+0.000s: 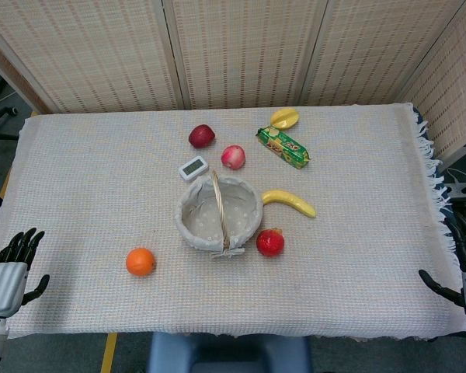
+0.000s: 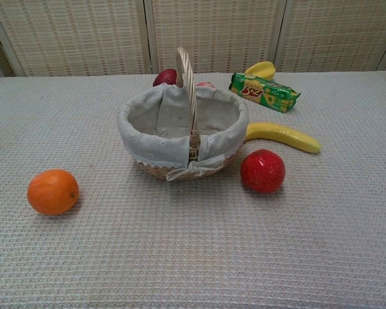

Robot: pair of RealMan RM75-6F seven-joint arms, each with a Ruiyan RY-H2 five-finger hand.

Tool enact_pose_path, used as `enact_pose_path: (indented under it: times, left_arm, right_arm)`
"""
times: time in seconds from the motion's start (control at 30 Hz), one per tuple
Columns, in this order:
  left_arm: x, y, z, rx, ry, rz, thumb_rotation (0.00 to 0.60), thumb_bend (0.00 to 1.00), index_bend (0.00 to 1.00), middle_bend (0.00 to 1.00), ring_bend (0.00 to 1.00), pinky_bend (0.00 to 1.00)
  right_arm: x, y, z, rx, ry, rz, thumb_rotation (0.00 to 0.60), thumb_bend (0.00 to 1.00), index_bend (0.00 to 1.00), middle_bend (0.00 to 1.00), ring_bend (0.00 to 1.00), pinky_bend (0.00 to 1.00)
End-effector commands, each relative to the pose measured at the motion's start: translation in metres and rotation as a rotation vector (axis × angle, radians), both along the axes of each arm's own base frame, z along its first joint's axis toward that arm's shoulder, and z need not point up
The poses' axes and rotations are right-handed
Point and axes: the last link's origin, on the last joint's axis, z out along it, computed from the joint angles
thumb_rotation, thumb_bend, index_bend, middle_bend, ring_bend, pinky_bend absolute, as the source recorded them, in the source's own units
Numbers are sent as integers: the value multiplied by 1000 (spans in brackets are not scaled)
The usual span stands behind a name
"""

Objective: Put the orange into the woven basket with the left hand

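Observation:
The orange (image 1: 140, 262) (image 2: 53, 191) lies on the cloth-covered table, front left of the woven basket (image 1: 191, 226) (image 2: 155, 143). The basket has a pale cloth lining and an upright handle, and it holds nothing that I can see. My left hand (image 1: 8, 271) hangs open at the table's front left edge, well left of the orange, fingers spread. My right hand (image 1: 462, 273) is open at the front right edge, partly cut off by the frame. Neither hand shows in the chest view.
A red pomegranate (image 1: 270, 242) (image 2: 262, 170) sits right of the basket, a banana (image 1: 289, 202) (image 2: 282, 136) beyond it. Behind the basket lie a small white timer (image 1: 193, 168), a pink apple (image 1: 233, 157), a dark red apple (image 1: 202, 136), a green snack pack (image 1: 283, 148) (image 2: 264, 92) and a yellow fruit (image 1: 284, 118).

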Motion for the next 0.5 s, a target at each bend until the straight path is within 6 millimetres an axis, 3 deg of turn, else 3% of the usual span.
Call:
enact_pose_path:
  times: [0.03,0.33,0.5]
  left_arm:
    - [0,0,0,1,3,0,600,343,0,0,0,208]
    - [3,1,0,25,25,-63,600,348,0,0,0,184]
    - [5,6,-11,-10,48,-115,600,344,0,0,0,132]
  right_arm:
    - [0,-1,-1,6,6,-5,600,29,0,0,0,42]
    - [1,-1,-2,23,5,-11,600,30,0,0,0,42]
    - [1,-5,-5,29,12,-21,600,30,0,0,0,42]
